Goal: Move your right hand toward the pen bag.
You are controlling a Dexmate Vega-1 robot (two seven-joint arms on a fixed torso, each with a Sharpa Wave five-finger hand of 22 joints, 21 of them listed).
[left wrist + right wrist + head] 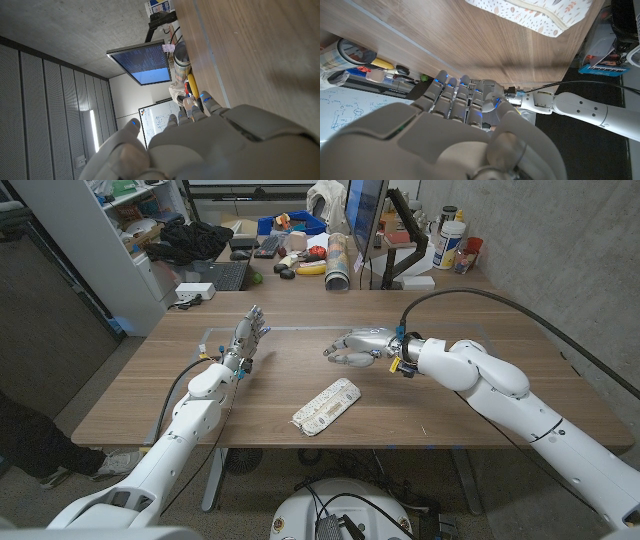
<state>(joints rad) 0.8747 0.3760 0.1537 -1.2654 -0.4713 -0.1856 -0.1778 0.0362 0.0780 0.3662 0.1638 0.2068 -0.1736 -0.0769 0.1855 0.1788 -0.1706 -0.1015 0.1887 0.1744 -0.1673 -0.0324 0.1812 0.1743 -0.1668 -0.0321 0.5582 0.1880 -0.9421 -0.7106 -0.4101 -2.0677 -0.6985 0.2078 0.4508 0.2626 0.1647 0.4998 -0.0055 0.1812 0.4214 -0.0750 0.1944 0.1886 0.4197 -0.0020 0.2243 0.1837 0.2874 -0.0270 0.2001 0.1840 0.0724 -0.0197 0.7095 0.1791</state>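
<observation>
Pen bag | flat oblong fabric, leaf-patterned | on woodgrain table

— Where did the pen bag lie?
— Flat and slantwise on the wooden table, near its front edge.
— Its look?
— Long, white, speckled with small leaf marks, closed.

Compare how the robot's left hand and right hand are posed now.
The left hand stands upright over the wooden table, fingers pointing away from the robot; the right hand reaches sideways, fingers curled down, beyond the patterned white pen bag. The left hand's fingers look straighter. Both hold nothing.
</observation>
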